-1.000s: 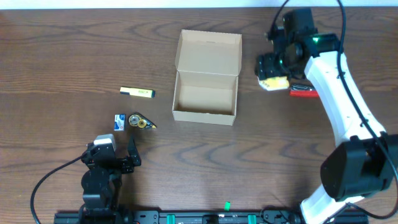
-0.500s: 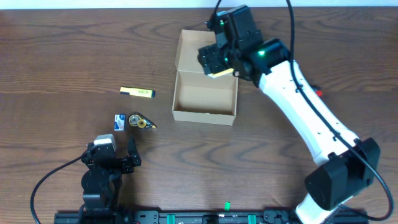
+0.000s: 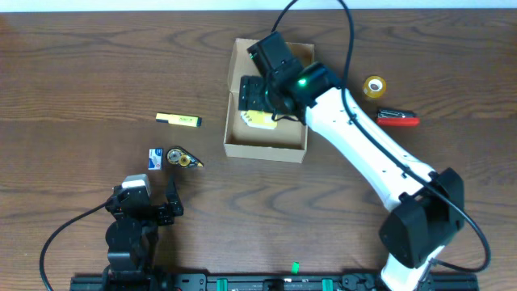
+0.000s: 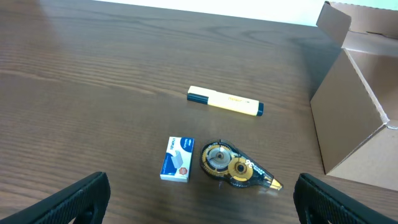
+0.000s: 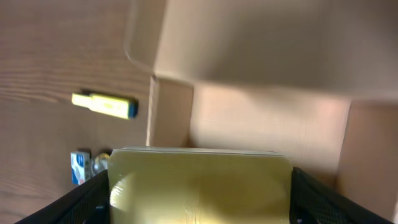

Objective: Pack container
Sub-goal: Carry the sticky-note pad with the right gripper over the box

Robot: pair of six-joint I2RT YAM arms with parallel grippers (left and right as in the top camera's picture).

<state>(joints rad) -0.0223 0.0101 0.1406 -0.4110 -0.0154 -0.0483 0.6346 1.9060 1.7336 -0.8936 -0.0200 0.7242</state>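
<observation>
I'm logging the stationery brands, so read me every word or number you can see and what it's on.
Nothing reads clearly.
blue box: white print, too small to read.
highlighter: faint marking, blurred.
tape dispenser: label too small.
container: no print visible.
yellow block: no print visible.

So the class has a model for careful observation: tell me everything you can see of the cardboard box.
The cardboard box is plain tan and unmarked, standing upright on the dark wooden table. Its hinged lid is open, laid back on the far side. The right gripper holds a yellow block in its jaws over the box's left half; whether the block touches the floor cannot be told.
</observation>
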